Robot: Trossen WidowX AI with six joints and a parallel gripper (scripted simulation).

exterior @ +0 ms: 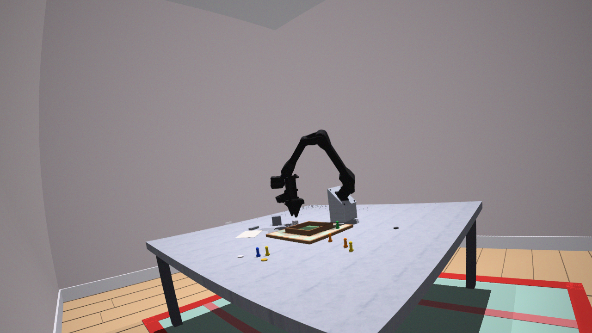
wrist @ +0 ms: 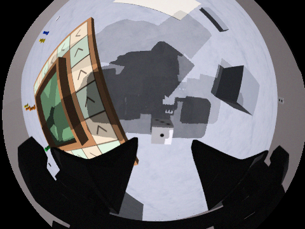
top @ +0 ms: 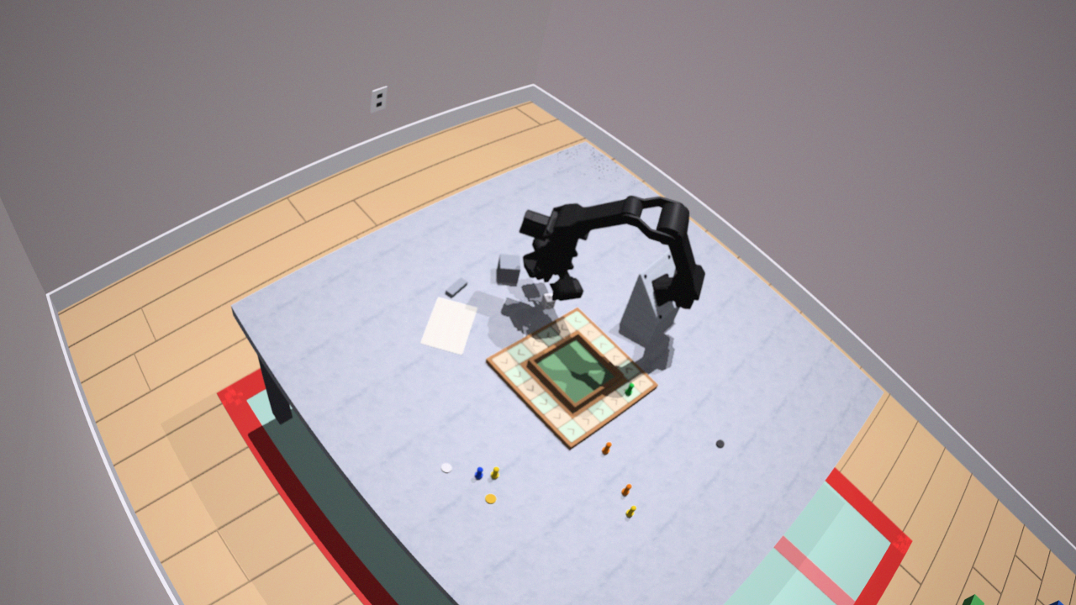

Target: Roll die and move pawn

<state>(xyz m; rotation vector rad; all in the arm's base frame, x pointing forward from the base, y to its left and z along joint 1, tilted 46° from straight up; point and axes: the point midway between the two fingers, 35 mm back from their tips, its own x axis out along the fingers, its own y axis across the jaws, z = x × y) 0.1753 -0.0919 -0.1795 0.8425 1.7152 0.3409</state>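
Pincer held above the die

The pincer (wrist: 164,161) is seen partly spread and empty, pointed down over the die (wrist: 162,135), which rests on the counter (wrist: 169,191) mid-frame, just beside the board (wrist: 91,102).

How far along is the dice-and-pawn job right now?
Nothing is finished yet. In hand: the open pincer hangs above the die, which sits on the table beside the board. Left: grasp the die, drop it in the tray, advance the green pawn, release and retreat.
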